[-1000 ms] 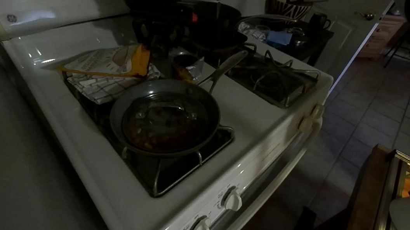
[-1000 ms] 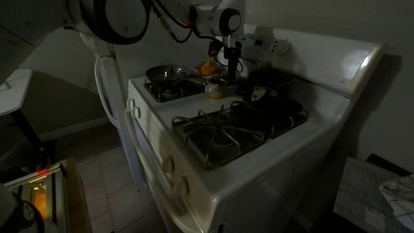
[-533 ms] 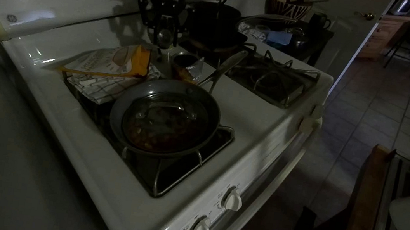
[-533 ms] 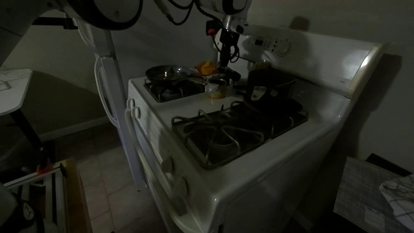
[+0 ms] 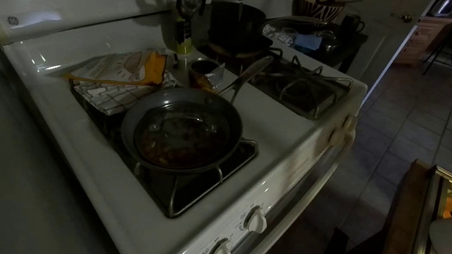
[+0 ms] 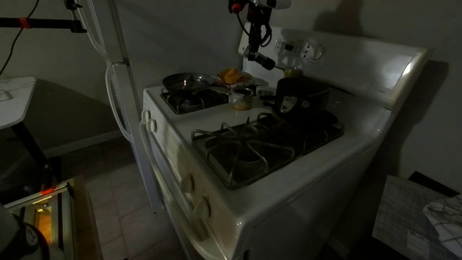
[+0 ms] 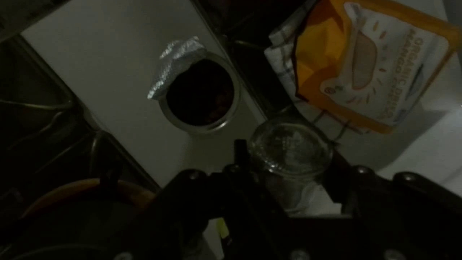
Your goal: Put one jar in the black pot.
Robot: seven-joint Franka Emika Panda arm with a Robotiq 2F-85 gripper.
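My gripper (image 5: 190, 6) is shut on a clear glass jar (image 5: 190, 0), held in the air above the back of the stove. In the wrist view the jar (image 7: 288, 148) sits tilted between the two fingers (image 7: 289, 157), its round base towards the camera. In an exterior view the gripper (image 6: 260, 60) is raised to the left of and above the black pot (image 6: 303, 94). The pot (image 5: 236, 24) stands on a back burner with something like a spoon handle sticking up. Its inside is hidden in darkness. It shows partly at the lower left of the wrist view (image 7: 79, 220).
A frying pan (image 5: 182, 130) with a glass lid sits on the front burner. A foil-topped open tub (image 5: 204, 72) and an orange mango bag (image 5: 121, 66) on a cloth stand nearby. A yellow-labelled container (image 5: 183, 37) stands at the back beside the pot. The stove backguard (image 6: 343, 65) rises behind.
The gripper has risen from low over the stove's back, beside the tub, carrying the glass jar upward. The yellow-labelled container is now uncovered. The pot and pan have not moved.
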